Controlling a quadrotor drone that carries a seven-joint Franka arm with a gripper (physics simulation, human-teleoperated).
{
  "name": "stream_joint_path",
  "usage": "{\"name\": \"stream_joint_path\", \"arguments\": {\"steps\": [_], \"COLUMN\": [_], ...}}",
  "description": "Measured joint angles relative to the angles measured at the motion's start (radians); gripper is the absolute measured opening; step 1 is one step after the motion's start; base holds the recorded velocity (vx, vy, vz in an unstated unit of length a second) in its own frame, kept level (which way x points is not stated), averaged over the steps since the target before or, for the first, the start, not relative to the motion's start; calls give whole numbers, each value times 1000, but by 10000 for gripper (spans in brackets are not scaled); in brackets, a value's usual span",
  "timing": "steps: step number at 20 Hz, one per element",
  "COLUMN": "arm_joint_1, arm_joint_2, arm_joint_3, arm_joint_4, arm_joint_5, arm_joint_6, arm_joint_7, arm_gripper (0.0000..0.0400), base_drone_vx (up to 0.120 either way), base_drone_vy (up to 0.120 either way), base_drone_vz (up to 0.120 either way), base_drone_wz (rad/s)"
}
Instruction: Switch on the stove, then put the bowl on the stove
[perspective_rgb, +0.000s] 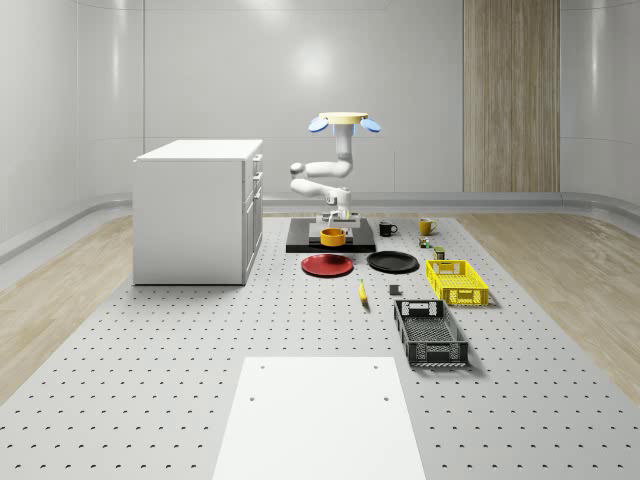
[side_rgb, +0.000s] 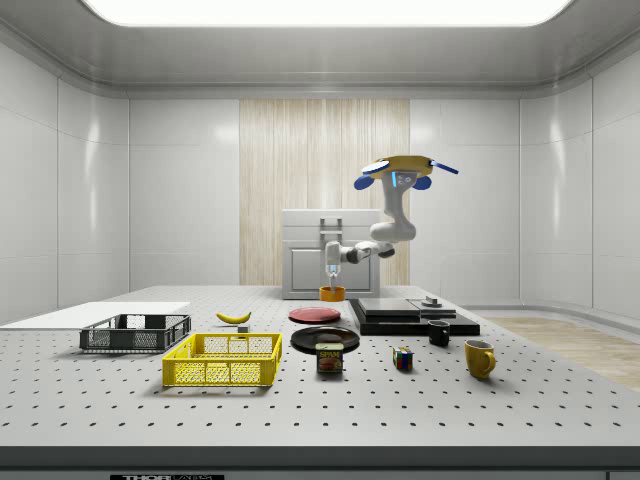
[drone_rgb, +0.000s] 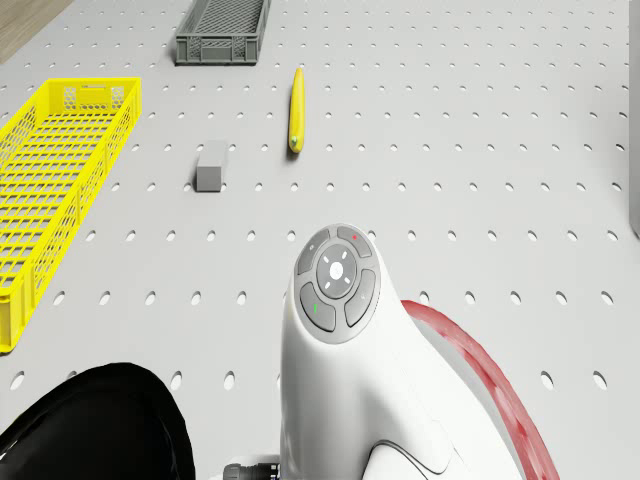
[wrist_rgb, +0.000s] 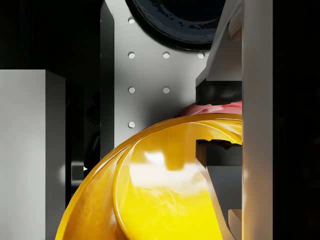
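Hand (perspective_rgb: 333, 222) pinches the bowl's (perspective_rgb: 333, 237) rim, bowl hanging just below

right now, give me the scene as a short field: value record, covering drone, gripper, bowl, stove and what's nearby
drone: yellow-topped quadrotor hovering above the back of the flat black stove
gripper: lowered at the bowl, one finger inside the rim, one outside
bowl: glossy orange bowl at the stove's front edge; whether it rests on the stove cannot be told
nearby: round red plate and round black plate in front of the stove; white cabinet beside it
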Motion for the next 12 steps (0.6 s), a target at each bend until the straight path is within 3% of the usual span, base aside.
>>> {"name": "stream_joint_path", "arguments": {"steps": [12], "arm_joint_1": [-1], "arm_joint_2": [-1], "arm_joint_3": [0], "arm_joint_4": [0], "arm_joint_5": [1], "arm_joint_6": [1], "arm_joint_7": [0], "arm_gripper": [100], "base_drone_vx": [-120], "base_drone_vy": [0], "base_drone_vz": [0], "base_drone_wz": [0]}}
